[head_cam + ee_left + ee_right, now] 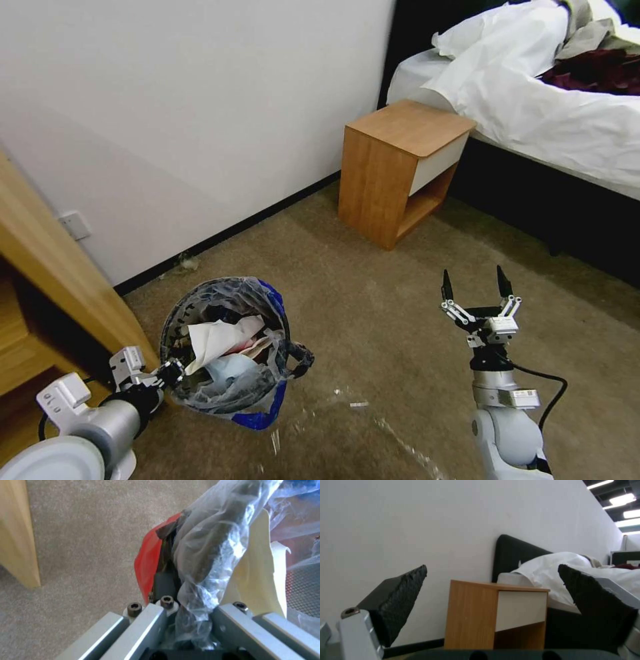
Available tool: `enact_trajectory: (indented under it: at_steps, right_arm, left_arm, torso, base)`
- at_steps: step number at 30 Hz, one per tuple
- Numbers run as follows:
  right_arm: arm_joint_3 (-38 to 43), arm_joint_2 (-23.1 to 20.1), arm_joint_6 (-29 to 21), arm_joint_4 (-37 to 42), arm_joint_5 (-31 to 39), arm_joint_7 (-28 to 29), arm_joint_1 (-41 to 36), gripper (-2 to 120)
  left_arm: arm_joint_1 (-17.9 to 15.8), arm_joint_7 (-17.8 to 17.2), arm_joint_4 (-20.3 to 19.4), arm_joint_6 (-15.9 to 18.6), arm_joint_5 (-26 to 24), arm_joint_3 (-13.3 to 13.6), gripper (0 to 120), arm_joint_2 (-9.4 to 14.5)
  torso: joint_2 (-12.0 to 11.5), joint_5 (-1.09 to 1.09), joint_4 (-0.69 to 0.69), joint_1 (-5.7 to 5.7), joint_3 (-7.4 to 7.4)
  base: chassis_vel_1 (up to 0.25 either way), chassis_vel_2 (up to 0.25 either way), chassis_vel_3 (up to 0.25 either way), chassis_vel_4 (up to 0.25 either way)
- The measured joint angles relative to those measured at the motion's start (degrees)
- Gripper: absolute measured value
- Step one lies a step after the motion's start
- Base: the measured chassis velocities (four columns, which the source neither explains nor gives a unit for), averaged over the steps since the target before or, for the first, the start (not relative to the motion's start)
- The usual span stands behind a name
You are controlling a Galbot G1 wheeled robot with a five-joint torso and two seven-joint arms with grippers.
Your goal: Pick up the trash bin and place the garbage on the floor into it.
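Two arms are seen in the head view, and the scene is taken from left to right. At about 8 o'clock the left gripper (170, 373) is clamped on the near rim of the trash bin (223, 347), its jaws closed over rim and bag together. The bin is held beside a wooden cabinet (60, 280) at the far left; whether its base touches the floor (373, 313) cannot be told. Inside the bin, garbage (217, 340) is seen: a crumpled white tissue above something pale blue. The clear liner bag is draped over the rim, with blue handle strips at the far and near sides.

What the head view leaves small is given close up in the left wrist view: the left gripper (176, 590) is pinched on the trash bin's (146, 560) red wall, with crinkled clear plastic bunched between the jaws, a cream sheet lying just inside, and bare floor (83, 542) beyond it.

Further right, at about 12 o'clock, a wooden nightstand (400, 167) stands against the white wall, with a bed (547, 113) at 1 to 2 o'clock.

At about 4 o'clock the right gripper (477, 293) is held upright above the carpet, well apart from the bin, jaws spread wide and empty. In the right wrist view the right gripper's (493, 590) two black fingertips (403, 590) frame the nightstand (496, 615) and the bed (586, 575).
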Motion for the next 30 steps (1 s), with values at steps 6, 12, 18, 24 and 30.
enact_trajectory:
  at_steps: [6,12,18,24,30]
  right_arm:
    - [-0.5,0.3,0.1,-0.8,-0.6,1.1,0.7,100]
    - [-0.6,0.4,0.0,-1.2,-0.6,1.8,1.3,100]
    - [-0.3,0.4,-0.1,-1.5,-0.6,2.3,1.8,100]
    - [0.0,0.1,-0.1,-1.5,-0.5,2.3,1.8,100]
    - [0.2,0.1,0.0,-1.5,-0.4,2.3,1.6,100]
  left_arm:
    - [-0.4,-0.2,0.4,0.0,-0.2,0.0,0,-0.1]
    - [-0.5,-0.2,0.6,0.0,-0.3,-0.1,0,-0.1]
    - [-0.7,-0.3,0.8,0.0,-0.3,0.1,0,-0.4]
    - [-0.3,-0.4,0.3,0.0,-0.4,-0.2,0,-0.5]
    - [-0.1,-0.4,-0.2,0.0,-0.4,-0.2,0,-0.9]
  torso:
    - [0.0,0.02,0.0,-0.01,-0.02]
    - [0.0,0.01,-0.01,-0.01,-0.02]
    - [0.0,0.01,0.0,-0.01,-0.02]
    - [0.0,0.01,0.0,-0.01,-0.02]
    - [0.0,0.01,0.0,-0.01,-0.02]
  base:
    - [-0.01,0.011,0.001,-0.005]
    - [0.0,0.0,0.0,0.0]
    - [0.0,0.0,0.0,0.0]
    - [0.0,0.0,0.0,0.0]
    - [0.0,0.0,0.0,0.0]
